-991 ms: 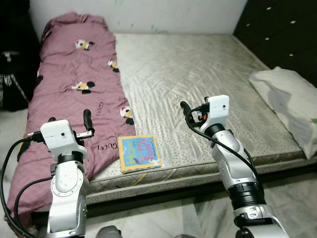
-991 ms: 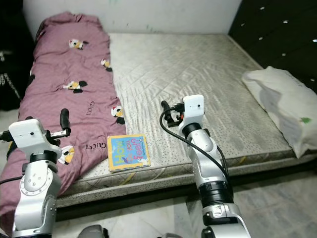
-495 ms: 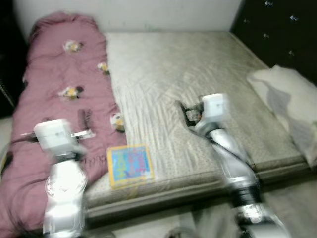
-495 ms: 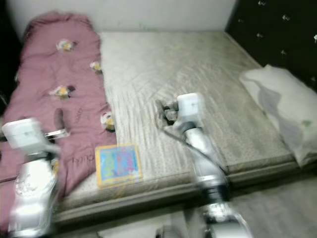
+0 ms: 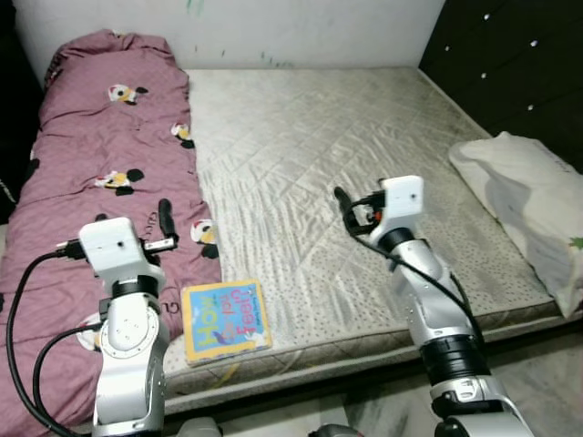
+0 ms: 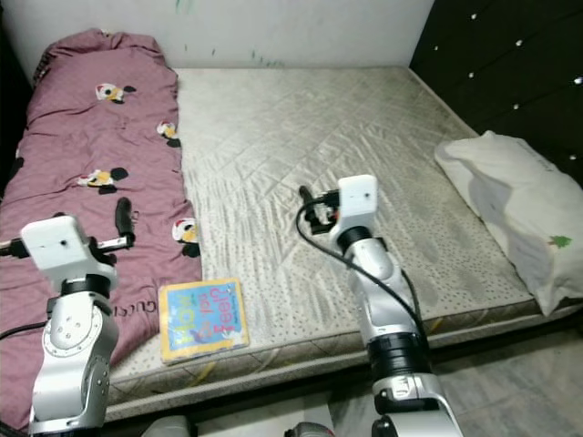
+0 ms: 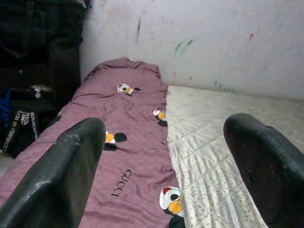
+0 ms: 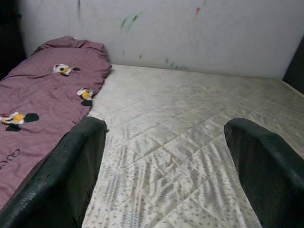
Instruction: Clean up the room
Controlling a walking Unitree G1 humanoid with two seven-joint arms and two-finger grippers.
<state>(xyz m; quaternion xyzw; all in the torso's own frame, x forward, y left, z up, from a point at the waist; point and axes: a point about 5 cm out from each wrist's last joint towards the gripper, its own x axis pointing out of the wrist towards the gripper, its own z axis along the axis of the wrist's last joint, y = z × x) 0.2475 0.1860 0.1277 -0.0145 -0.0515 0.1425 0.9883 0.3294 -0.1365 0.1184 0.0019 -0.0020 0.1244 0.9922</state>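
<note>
Quilted cream mattress [image 5: 364, 164], diamond-stitched; we list a flat square picture book [image 5: 223, 320] at its near edge beside a mauve cartoon-print quilt [image 5: 100, 164]. Left gripper [image 7: 164, 185] and right gripper [image 8: 164, 178] both spread apart, empty, held above the bed.

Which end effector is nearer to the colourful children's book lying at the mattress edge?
Left. The left end effector hovers over the pink blanket, just behind and beside the book. The right end effector hangs over the bare mattress, farther off to the book's right.
</note>
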